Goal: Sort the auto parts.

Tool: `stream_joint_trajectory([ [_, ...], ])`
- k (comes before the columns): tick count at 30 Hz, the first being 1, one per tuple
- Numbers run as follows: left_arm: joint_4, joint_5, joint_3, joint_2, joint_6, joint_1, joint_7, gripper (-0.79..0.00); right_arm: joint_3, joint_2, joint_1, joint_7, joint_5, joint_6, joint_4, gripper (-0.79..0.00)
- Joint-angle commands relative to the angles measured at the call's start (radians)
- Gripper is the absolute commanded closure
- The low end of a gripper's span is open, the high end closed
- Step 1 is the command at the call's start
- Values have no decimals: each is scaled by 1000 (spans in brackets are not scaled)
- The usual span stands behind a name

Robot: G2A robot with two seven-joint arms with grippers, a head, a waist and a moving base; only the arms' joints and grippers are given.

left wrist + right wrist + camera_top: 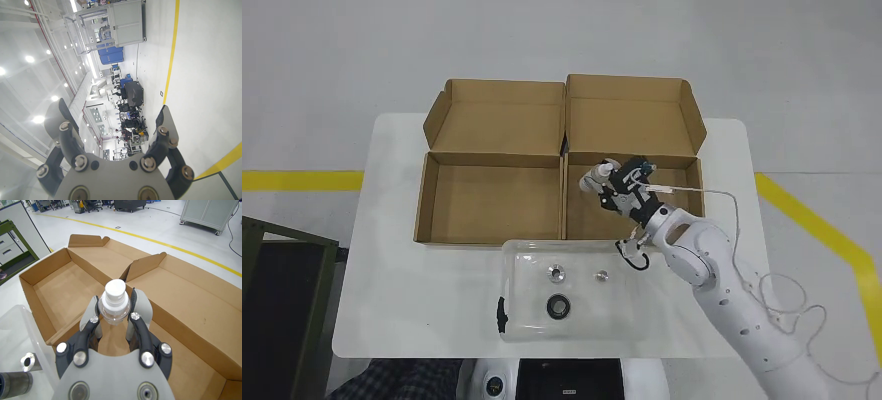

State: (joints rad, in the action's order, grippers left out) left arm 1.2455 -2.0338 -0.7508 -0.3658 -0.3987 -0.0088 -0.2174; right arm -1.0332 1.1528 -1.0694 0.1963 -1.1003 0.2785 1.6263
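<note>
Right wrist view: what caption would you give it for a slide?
Right gripper holds a white-capped clear bottle above an open cardboard box.

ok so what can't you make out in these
- bottle, lower body: right wrist view, hidden by its white cap and the right arm's jaws shut on it.
- metal parts in the clear bin: top view, too small to tell their kind.
- steel cylinder: right wrist view, cut off by the picture's edge.
- where the left arm's jaws are: left wrist view faces the room, not the table.
</note>
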Motion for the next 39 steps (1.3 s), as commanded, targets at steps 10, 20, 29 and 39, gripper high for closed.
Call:
stream_joint_trajectory([
  [10, 0, 0, 0, 0, 0, 0, 0, -785, 66, 30, 70, 39, -39, -53, -99, 0],
  [20, 0, 0, 0, 0, 0, 0, 0, -785, 87, 49, 95, 52, -35, -60, -151, -591],
  [29, 0, 0, 0, 0, 0, 0, 0, -785, 59, 51, 70, 69, -37, -64, -75, -785],
  [39, 0, 0, 0, 0, 0, 0, 0, -785, -31, 18, -96, 154, -73, 28, 196, -785],
])
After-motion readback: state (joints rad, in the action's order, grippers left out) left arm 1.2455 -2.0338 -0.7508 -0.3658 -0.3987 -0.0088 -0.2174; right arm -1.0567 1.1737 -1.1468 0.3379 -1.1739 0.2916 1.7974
